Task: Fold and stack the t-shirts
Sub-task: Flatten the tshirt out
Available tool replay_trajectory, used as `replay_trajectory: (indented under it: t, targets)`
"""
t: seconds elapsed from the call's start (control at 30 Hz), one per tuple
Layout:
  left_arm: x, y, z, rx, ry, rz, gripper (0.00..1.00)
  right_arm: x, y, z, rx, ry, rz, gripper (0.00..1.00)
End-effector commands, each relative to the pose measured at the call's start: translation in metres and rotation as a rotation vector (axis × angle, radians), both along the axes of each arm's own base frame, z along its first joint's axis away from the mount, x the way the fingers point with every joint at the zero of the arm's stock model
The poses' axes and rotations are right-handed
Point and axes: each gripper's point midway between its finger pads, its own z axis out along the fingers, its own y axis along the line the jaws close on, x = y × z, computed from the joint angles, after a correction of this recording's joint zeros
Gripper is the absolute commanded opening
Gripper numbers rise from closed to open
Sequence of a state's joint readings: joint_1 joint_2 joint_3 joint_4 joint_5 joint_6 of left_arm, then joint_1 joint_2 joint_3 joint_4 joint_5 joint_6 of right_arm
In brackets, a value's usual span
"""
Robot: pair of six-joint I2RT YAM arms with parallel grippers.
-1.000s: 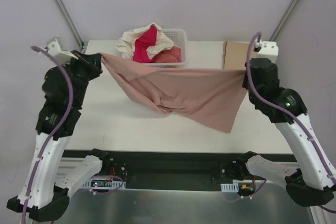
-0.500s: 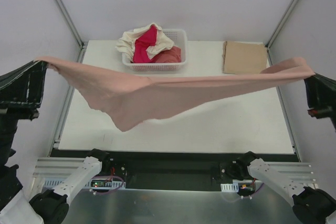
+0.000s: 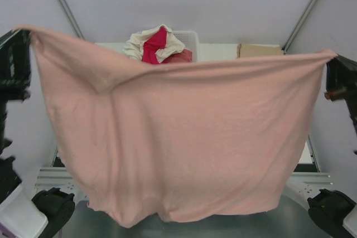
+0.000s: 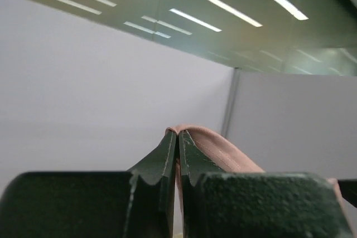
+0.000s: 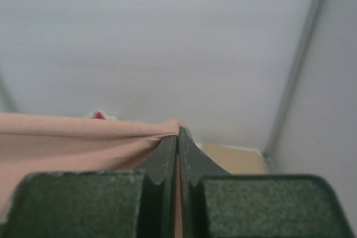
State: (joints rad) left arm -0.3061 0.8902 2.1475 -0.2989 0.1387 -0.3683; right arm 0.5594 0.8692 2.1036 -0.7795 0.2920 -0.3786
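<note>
Hanging spread wide above the table point(image 3: 220, 52), the dusty-pink t-shirt point(image 3: 178, 137) is stretched between both arms; the left jaws are clamped tight on one top corner, the right jaws on the other. Lower hem hangs free.

We hold the dusty-pink cotton t-shirt point(image 3: 178, 137) between our left gripper point(image 4: 177, 133) and right gripper point(image 5: 178, 132), before the white plastic lattice basket point(image 3: 193, 38).
</note>
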Motion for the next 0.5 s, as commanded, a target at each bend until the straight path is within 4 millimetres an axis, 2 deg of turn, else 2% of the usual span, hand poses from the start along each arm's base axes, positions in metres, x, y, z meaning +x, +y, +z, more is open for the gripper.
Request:
replay_trajectory:
  t: [0.0, 0.03, 0.07, 0.1, 0.13, 0.17, 0.2, 0.23, 0.27, 0.3, 0.33, 0.37, 0.4, 0.43, 0.47]
  targets:
    - [0.189, 0.003, -0.070, 0.039, 0.360, 0.334, 0.00, 0.116, -0.022, -0.053, -0.178, 0.238, -0.529, 0.01]
    - [0.227, -0.001, -0.095, 0.085, 0.437, 0.383, 0.00, 0.130, -0.020, -0.065, -0.212, 0.268, -0.575, 0.01]
    - [0.250, -0.002, -0.117, 0.115, 0.495, 0.420, 0.00, 0.147, -0.017, -0.084, -0.251, 0.310, -0.605, 0.01]
    - [0.281, -0.001, -0.159, 0.159, 0.599, 0.480, 0.00, 0.176, -0.012, -0.124, -0.263, 0.402, -0.626, 0.03]
    - [0.310, -0.005, -0.196, 0.206, 0.685, 0.508, 0.00, 0.191, -0.009, -0.151, -0.274, 0.463, -0.622, 0.04]
    - [0.327, -0.005, -0.226, 0.237, 0.752, 0.536, 0.03, 0.213, -0.008, -0.185, -0.290, 0.546, -0.615, 0.06]
    - [0.356, -0.006, -0.286, 0.304, 0.877, 0.568, 0.05, 0.231, 0.010, -0.238, -0.302, 0.655, -0.505, 0.08]
    - [0.368, -0.006, -0.318, 0.331, 0.940, 0.579, 0.08, 0.241, 0.015, -0.265, -0.285, 0.716, -0.476, 0.09]
    - [0.379, -0.006, -0.349, 0.364, 0.998, 0.587, 0.11, 0.259, 0.021, -0.307, -0.287, 0.819, -0.433, 0.12]
    - [0.397, -0.004, -0.406, 0.421, 1.118, 0.609, 0.26, 0.265, 0.023, -0.341, -0.297, 0.899, -0.413, 0.18]
    - [0.402, -0.006, -0.432, 0.441, 1.175, 0.607, 0.42, 0.271, 0.025, -0.361, -0.275, 0.951, -0.408, 0.26]
    - [0.406, -0.008, -0.454, 0.467, 1.222, 0.601, 0.69, 0.281, 0.027, -0.394, -0.295, 1.041, -0.396, 0.37]
    - [0.413, -0.012, -0.482, 0.493, 1.285, 0.590, 0.98, 0.280, 0.026, -0.410, -0.320, 1.101, -0.399, 0.63]
    - [0.410, -0.015, -0.496, 0.493, 1.331, 0.570, 0.99, 0.284, 0.027, -0.411, -0.323, 1.115, -0.410, 0.73]
    - [0.410, -0.016, -0.501, 0.490, 1.344, 0.561, 0.99, 0.285, 0.021, -0.422, -0.342, 1.149, -0.446, 0.80]
